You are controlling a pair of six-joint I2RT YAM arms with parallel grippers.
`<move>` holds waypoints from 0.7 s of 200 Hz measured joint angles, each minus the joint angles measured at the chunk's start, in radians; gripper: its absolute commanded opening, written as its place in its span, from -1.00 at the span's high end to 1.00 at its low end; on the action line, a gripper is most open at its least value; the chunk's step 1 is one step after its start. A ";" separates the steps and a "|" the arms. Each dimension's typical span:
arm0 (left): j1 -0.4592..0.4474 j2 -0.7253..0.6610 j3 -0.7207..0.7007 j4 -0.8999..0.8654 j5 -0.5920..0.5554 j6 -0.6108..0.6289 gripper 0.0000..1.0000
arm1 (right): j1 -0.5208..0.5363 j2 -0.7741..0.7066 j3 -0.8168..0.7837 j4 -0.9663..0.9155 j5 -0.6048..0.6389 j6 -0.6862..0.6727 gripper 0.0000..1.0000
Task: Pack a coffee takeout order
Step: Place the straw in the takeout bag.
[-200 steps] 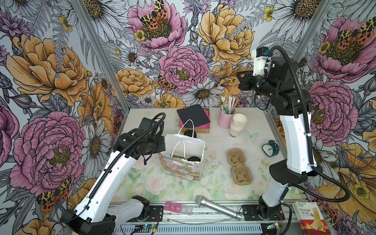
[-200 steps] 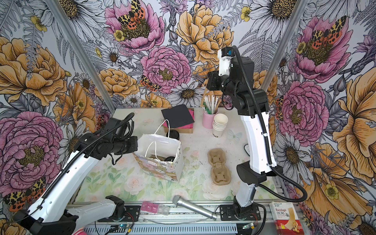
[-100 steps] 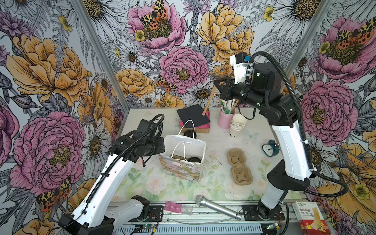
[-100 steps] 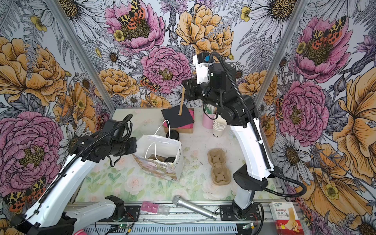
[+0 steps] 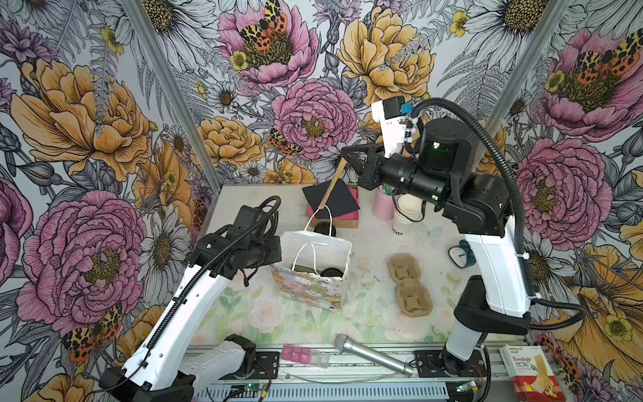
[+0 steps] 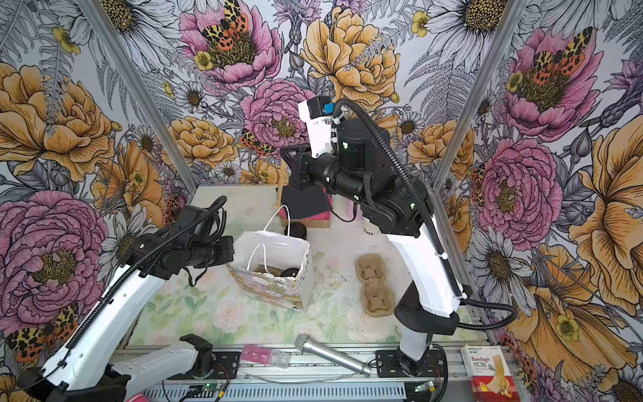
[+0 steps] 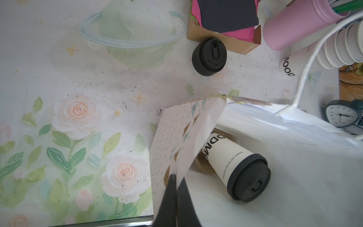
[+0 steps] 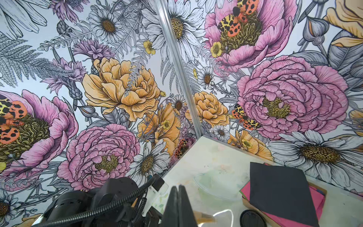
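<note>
Left gripper [image 7: 175, 176] is clamped on the rim of one paper bag [image 7: 176, 135]. Just past it, inside the bag, one white lettered cup [image 7: 225, 157] is seen lying on its side, with one black lid [image 7: 248, 178] fitted on it. Farther out from that gripper, beyond the bag, one loose black lid [image 7: 209, 56] is set just beside one cardboard box [image 7: 222, 41], where one black napkin [image 7: 225, 13] is laid on the pink napkins [image 7: 241, 32]. Right gripper [image 8: 177, 189], held up near that box, is closed on one wooden stirrer [image 5: 332, 184].
</note>
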 measured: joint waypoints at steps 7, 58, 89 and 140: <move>0.000 0.000 0.000 0.000 0.000 0.000 1.00 | 0.010 0.006 0.000 0.002 -0.001 0.001 1.00; 0.000 -0.002 -0.005 0.005 0.000 -0.003 1.00 | 0.070 0.066 0.000 0.002 -0.023 0.016 1.00; 0.000 -0.006 -0.007 0.007 0.000 -0.003 1.00 | 0.094 0.085 -0.022 0.002 -0.046 0.027 1.00; 0.000 -0.010 -0.013 0.011 0.000 -0.003 1.00 | 0.113 0.087 -0.126 0.002 -0.077 0.030 1.00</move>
